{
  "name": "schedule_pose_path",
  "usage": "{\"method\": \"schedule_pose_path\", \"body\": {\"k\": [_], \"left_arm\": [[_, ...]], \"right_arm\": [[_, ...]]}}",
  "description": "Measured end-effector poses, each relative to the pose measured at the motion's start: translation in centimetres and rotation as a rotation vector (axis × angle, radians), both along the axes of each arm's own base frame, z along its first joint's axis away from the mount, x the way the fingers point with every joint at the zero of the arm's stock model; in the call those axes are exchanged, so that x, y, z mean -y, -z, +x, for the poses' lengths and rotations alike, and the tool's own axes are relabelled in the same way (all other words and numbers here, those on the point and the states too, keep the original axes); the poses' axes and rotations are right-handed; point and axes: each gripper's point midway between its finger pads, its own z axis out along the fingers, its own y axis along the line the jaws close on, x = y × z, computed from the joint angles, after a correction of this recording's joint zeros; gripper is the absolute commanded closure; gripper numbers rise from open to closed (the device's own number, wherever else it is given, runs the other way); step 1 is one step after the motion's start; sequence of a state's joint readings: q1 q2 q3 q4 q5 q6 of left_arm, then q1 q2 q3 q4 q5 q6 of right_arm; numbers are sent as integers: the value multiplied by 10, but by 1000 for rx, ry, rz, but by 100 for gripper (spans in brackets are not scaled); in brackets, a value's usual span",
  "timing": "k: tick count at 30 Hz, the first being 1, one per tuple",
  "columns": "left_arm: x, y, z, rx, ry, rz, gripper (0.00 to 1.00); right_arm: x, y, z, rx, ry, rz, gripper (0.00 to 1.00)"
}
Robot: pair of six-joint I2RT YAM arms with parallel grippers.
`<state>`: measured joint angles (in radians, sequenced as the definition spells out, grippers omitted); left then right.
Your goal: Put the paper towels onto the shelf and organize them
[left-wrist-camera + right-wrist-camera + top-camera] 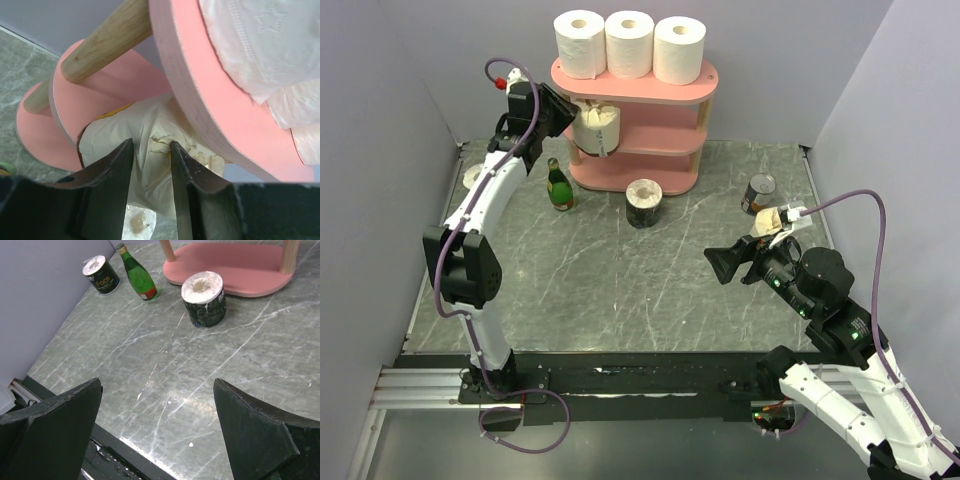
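The pink shelf (665, 88) stands at the back of the table. Three white paper towels (627, 44) stand in a row on its top board. My left gripper (576, 122) is part open at a cream roll (597, 127) at the left end of the middle board; in the left wrist view the fingers (117, 165) stand apart at the crumpled cream roll (107, 132) under the top board (240, 115). A dark-labelled roll (644, 203) stands on the table before the shelf, also in the right wrist view (203, 299). My right gripper (722, 266) is open and empty above the table (157, 385).
A green bottle (558, 186) stands left of the shelf, with a second dark-labelled roll (101, 275) near the left wall. A metal can (758, 193) stands at the right, with a cream roll (770, 221) partly hidden behind my right wrist. Grey walls enclose three sides.
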<state>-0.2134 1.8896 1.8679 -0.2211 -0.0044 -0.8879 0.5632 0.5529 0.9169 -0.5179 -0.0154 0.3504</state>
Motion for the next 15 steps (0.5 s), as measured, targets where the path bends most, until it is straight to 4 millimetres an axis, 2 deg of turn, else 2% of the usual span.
{"method": "schedule_pose_path", "body": {"k": [7, 12, 15], "left_arm": [[0, 3, 2, 2, -7, -24, 55], [-2, 1, 4, 14, -13, -32, 40], [-6, 4, 5, 13, -22, -40, 37]], "right_arm": [[0, 0, 0, 0, 0, -1, 0], [1, 0, 1, 2, 6, -4, 0], [2, 0, 2, 3, 14, -5, 0]]}}
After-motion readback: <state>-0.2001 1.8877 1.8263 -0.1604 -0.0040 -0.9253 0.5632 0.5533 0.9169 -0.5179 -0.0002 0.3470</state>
